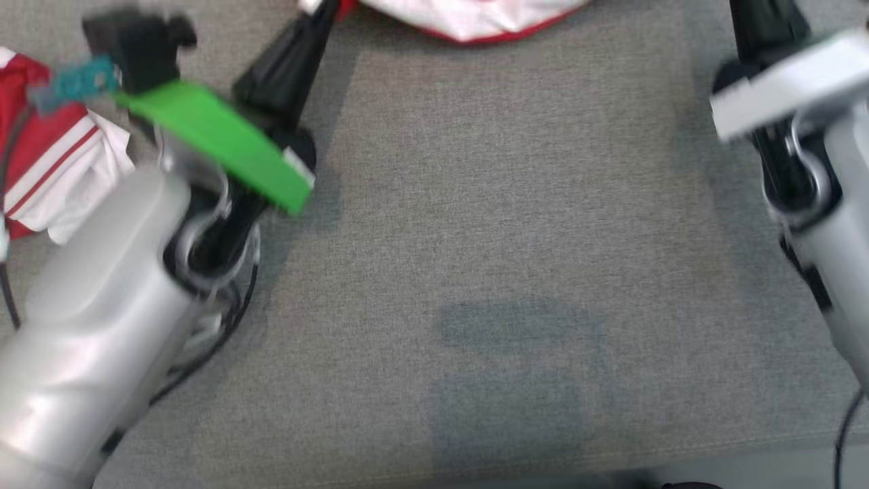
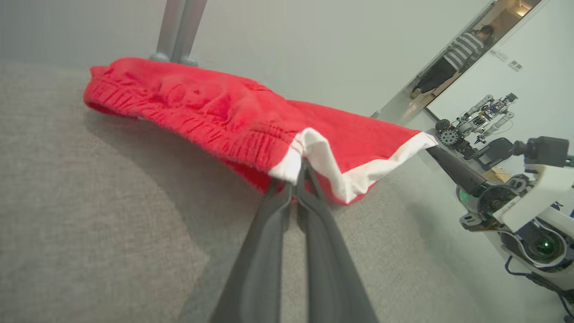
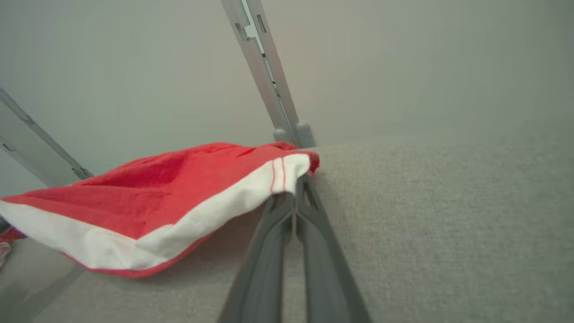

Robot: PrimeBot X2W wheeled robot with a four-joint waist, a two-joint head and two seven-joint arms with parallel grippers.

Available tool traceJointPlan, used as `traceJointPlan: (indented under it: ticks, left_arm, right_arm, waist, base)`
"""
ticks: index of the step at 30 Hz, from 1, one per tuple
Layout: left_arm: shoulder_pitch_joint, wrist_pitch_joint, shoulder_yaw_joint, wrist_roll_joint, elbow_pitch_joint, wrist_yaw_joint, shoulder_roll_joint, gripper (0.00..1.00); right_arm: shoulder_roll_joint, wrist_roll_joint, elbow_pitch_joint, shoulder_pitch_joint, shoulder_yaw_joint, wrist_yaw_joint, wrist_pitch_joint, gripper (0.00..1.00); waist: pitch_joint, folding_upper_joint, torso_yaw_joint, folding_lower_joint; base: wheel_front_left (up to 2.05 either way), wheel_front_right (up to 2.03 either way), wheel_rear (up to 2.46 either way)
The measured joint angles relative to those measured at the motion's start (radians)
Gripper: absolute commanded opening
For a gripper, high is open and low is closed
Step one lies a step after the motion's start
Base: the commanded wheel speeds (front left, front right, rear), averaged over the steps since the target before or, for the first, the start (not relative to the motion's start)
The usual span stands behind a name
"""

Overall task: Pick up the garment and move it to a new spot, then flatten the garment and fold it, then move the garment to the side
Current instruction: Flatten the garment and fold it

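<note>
The left gripper (image 2: 298,177) and the right gripper (image 3: 297,190) are each clamping shut on a white-hemmed corner of the red garment (image 2: 202,107), which is hanging low over the grey table (image 1: 509,238), while the head view is showing another red-and-white cloth (image 1: 47,163) at its left and the left wrist view a distant person (image 2: 453,54).

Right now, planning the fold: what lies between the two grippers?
The red garment, stretched from left gripper to right gripper, each shut on a white-edged corner; the left wrist view shows it. Under it, grey table.
</note>
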Motion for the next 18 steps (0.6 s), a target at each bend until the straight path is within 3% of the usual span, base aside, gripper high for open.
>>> traceJointPlan:
  ticks: [8, 13, 18]
  left_arm:
    - [0.334, -0.06, -0.113, -0.045, -0.222, 0.005, 0.198, 0.0]
    - [0.573, -0.11, -0.131, -0.061, -0.349, 0.111, 0.262, 0.0]
    - [0.848, -0.139, -0.069, -0.152, -0.506, 0.227, 0.274, 0.0]
  right_arm:
    - [-0.174, 0.121, -0.23, 0.399, 0.037, 0.0, 0.056, 0.0]
    - [-0.238, 0.152, -0.363, 0.639, -0.011, 0.0, 0.1, 0.0]
    - [-0.28, 0.171, -0.53, 0.939, -0.143, 0.001, 0.149, 0.0]
  waist:
    - [-0.111, 0.0, -0.022, -0.0001]
    - [-0.198, 0.0, -0.037, -0.0001]
    - [-0.28, 0.0, -0.048, -0.0001]
  base:
    - [0.0, 0.0, 0.0]
    - [0.0, 0.0, 0.0]
    - [0.0, 0.0, 0.0]
